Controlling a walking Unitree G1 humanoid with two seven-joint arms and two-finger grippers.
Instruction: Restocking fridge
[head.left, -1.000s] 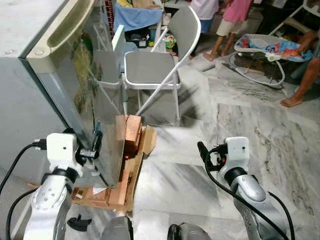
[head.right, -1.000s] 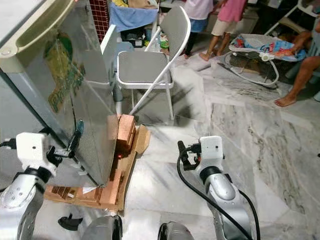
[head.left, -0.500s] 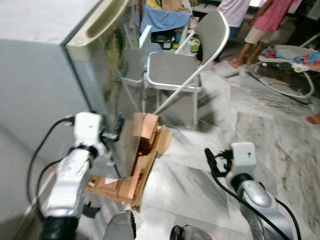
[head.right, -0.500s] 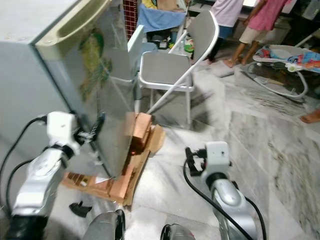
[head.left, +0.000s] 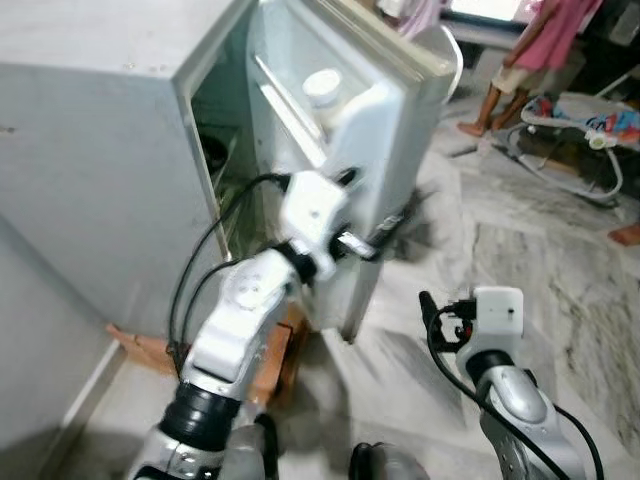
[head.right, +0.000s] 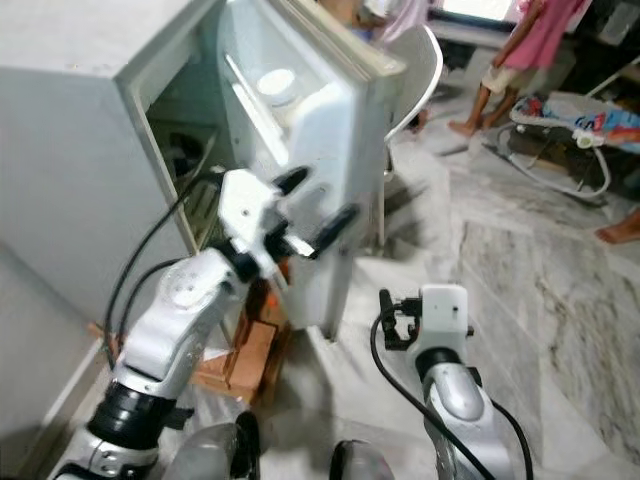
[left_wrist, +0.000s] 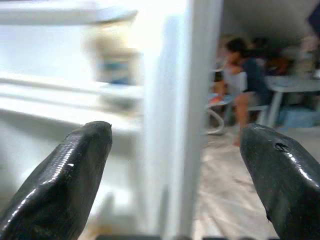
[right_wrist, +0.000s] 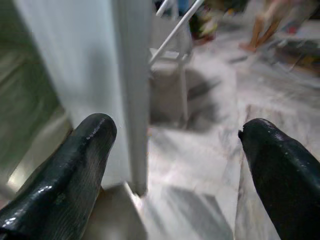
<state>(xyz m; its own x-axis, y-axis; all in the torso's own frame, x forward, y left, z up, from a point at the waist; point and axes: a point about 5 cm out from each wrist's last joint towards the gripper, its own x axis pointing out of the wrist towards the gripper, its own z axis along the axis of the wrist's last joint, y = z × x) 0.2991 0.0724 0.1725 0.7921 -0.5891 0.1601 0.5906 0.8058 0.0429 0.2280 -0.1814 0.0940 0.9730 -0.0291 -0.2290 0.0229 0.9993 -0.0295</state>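
The fridge (head.left: 110, 150) stands with its door (head.left: 375, 130) swung well open, so the opening step looks done, while the restocking itself seems hardly begun: neither arm carries anything to put inside, and no supplies lie within reach on the marble floor (head.left: 560, 260). The door's inner shelf (head.right: 262, 112) already holds a white-lidded container (head.right: 277, 80), and dark shapes sit on the racks inside the cabinet, too shadowed to name. The left claw (head.right: 315, 215) is raised against the inner face of the door near its free edge; its two black fingers (left_wrist: 65, 170) are spread wide apart and released, and in the left wrist view the door's edge runs between them, though whether either pad actually touches it cannot be told through the blur. The right claw (head.left: 428, 312) hangs low in front of the robot, above the floor and apart from the fridge; its fingers (right_wrist: 70, 170) are likewise spread wide and hold nothing. A folding chair (head.right: 425, 60) stands behind the door, and people (head.left: 540, 45) are further back in the room. What remains, judging from this, is fetching the items and placing them on the shelves.
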